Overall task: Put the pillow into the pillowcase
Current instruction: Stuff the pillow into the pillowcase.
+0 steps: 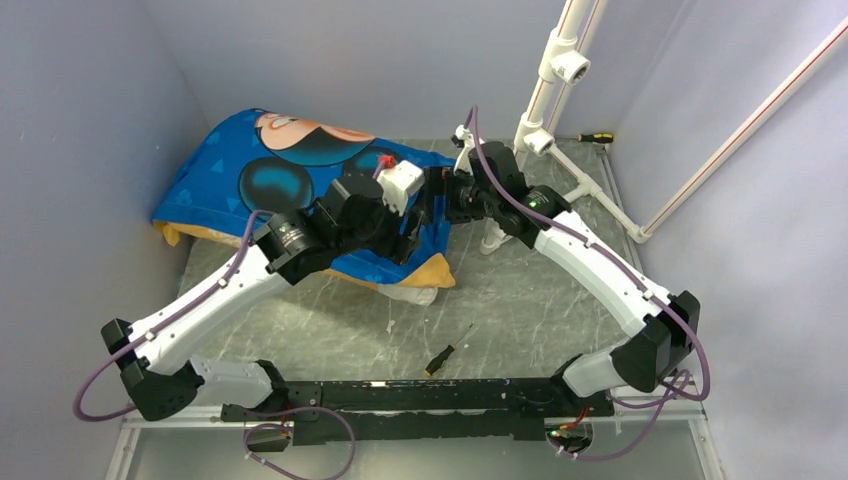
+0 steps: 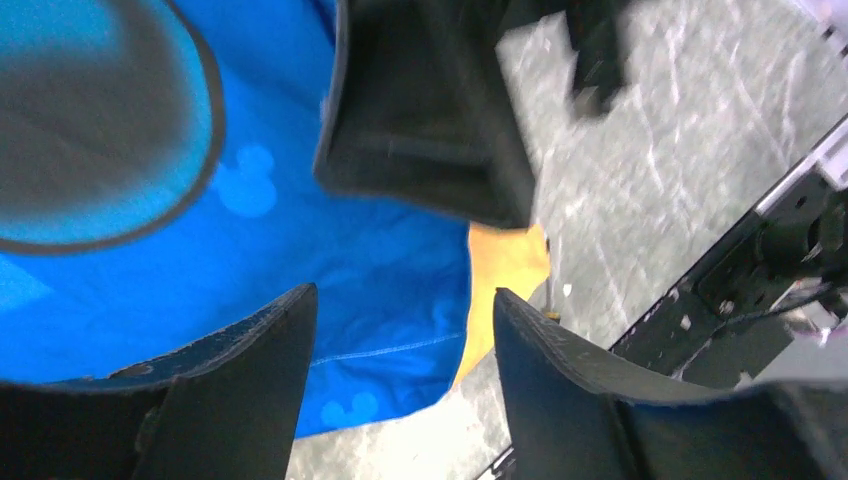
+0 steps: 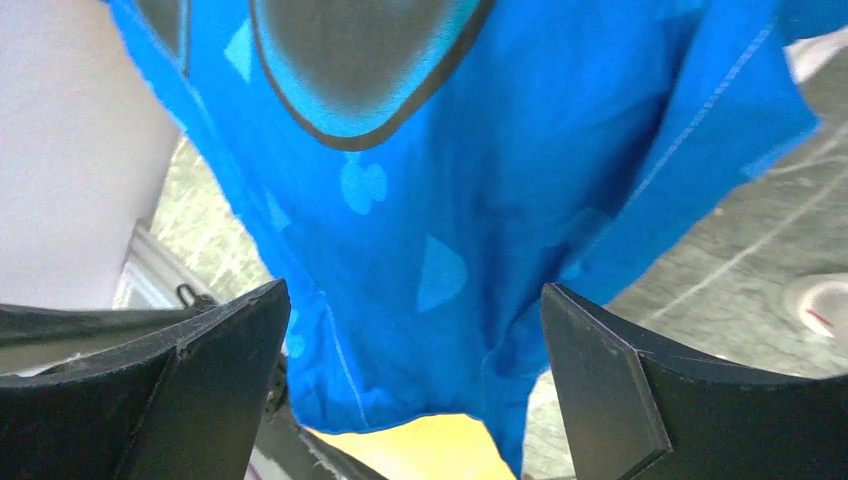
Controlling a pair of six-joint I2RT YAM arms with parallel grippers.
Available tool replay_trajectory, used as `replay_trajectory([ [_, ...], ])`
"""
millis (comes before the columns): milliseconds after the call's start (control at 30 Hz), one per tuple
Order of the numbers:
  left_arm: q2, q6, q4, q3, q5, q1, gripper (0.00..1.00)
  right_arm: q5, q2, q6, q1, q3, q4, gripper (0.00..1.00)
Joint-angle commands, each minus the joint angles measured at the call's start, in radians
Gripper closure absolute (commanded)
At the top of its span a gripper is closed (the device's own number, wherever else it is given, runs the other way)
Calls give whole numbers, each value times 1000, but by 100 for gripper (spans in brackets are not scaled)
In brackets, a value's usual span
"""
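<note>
The blue pillowcase [image 1: 260,165] with black mouse ears lies plump at the back left, its orange-yellow underside [image 1: 430,270] showing at the near right corner. A small white bit of the pillow [image 1: 412,294] pokes out under that corner; the rest is hidden inside. My left gripper [image 1: 408,238] hovers over that corner, open, with the blue hem [image 2: 380,350], orange fabric [image 2: 505,265] and table showing between its fingers. My right gripper [image 1: 437,196] is just beyond it, open wide above the blue fabric [image 3: 450,200] and the orange layer [image 3: 430,450], holding nothing.
A black and yellow screwdriver [image 1: 445,352] lies on the marbled table near the front. Another screwdriver [image 1: 595,137] sits at the back right beside the white pipe frame [image 1: 560,70], whose foot [image 1: 490,240] stands close to the right arm. Walls close in on the left and back.
</note>
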Motion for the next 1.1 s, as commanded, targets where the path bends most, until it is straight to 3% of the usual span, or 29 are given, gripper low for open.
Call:
replay_trajectory([
  [0,-32,-58,128,-205,163,36,38,105,-45,-39,-11,49,-38,0],
  [67,-56,-35,236,-333,200,35,44,117,-76,7,-31,8,20,0],
  [167,-56,19,320,-442,272,34,53,11,-84,47,-77,-24,80,0],
  [300,1,91,265,-509,316,31,67,-87,-47,58,-81,-20,97,0],
  [467,-51,149,219,-575,287,-20,70,-225,-33,107,-75,-106,211,6],
  [567,-124,136,186,-573,272,-43,66,-292,-8,100,-50,-127,174,20],
  [700,-215,41,96,-461,155,-43,44,-340,5,17,-14,-182,-21,55],
  [733,-225,18,76,-424,117,-40,39,-350,-1,1,-9,-217,-44,59],
  [867,-186,-58,22,-267,-14,-1,28,-355,14,-79,14,-263,-204,64],
  [1067,-30,-121,-27,-89,-34,86,27,-202,3,-178,135,-199,-423,63],
])
